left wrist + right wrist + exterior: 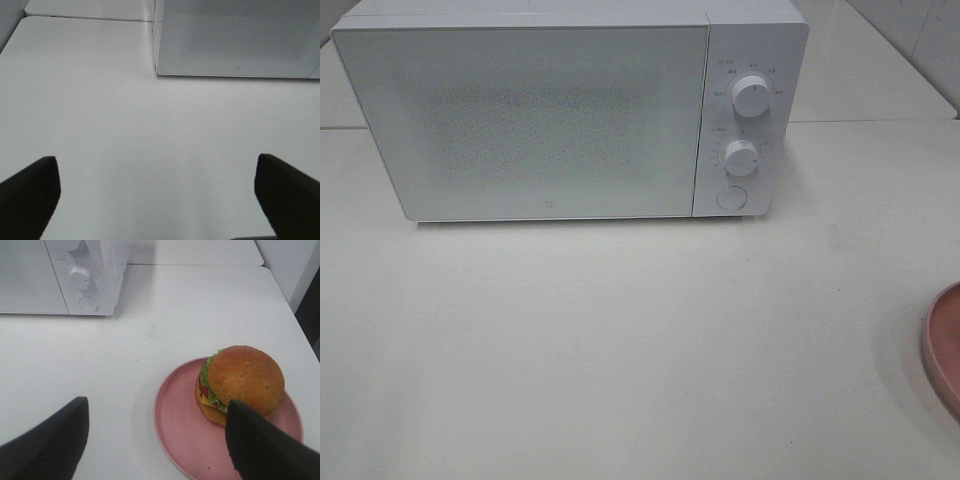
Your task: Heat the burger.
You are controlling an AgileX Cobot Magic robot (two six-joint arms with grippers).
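Sitting on a round pink plate (190, 440), the burger (241, 384) rests toward one side of it rather than at the centre — glossy golden-brown bun on top, frilly green lettuce, a bit of red tomato and yellow cheese showing at its edge. The plate lies flat on the white counter (620, 340), well apart from the microwave (530, 120); in the high view only a sliver of the plate's rim (942, 345) shows at the right edge, and the burger itself is out of that frame.

The microwave stands at the back of the counter with its door closed. Two round knobs (752, 96) sit one above the other on its control panel, with a round button (731, 198) below them.

The right gripper (155, 440) hangs above the counter with its jaws spread wide and nothing between them; one dark finger (260, 450) overlaps the near edge of the plate and burger in its wrist view, though whether it touches them cannot be told. The left gripper (157, 200) is likewise wide open and empty — its two dark fingers (30, 192) frame bare counter, with the microwave's front corner beyond.
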